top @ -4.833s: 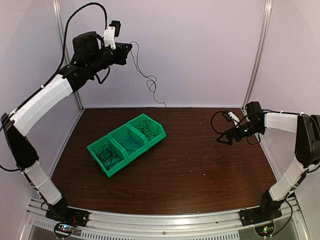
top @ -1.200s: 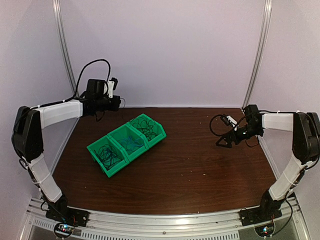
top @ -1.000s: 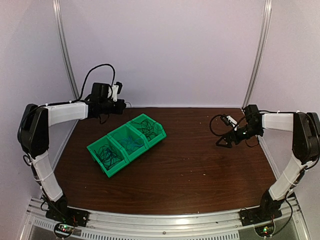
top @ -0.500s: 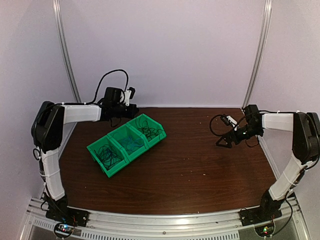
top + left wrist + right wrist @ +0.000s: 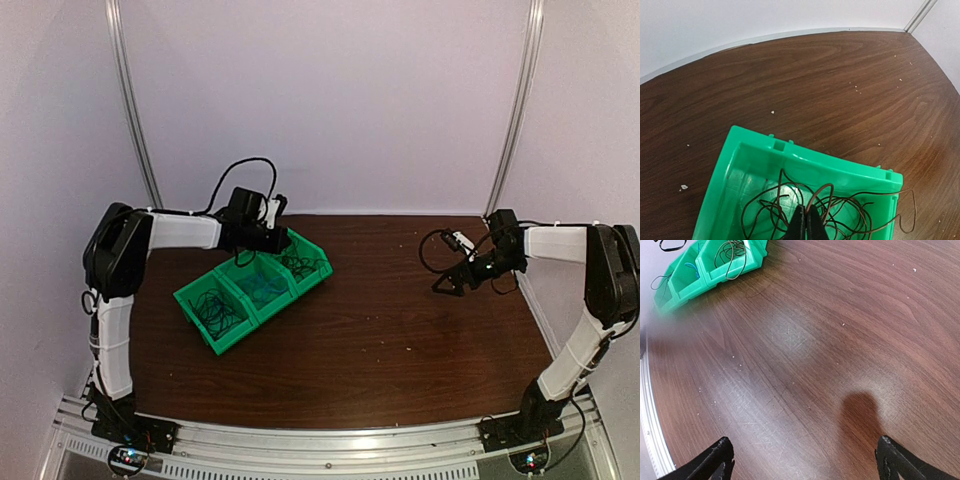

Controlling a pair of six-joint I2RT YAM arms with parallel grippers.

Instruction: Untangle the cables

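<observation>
Reaching farther right than before, my left gripper (image 5: 805, 223) hangs pinched shut over black cables (image 5: 840, 212) in the green bin (image 5: 805, 165); right gripper (image 5: 805, 460) unmoved, wide.

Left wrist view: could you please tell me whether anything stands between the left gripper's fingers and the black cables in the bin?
Nothing visible does. The left gripper hangs, its fingers together, directly over the black cables tangled in the green bin, whose open top leaves them uncovered.
</observation>
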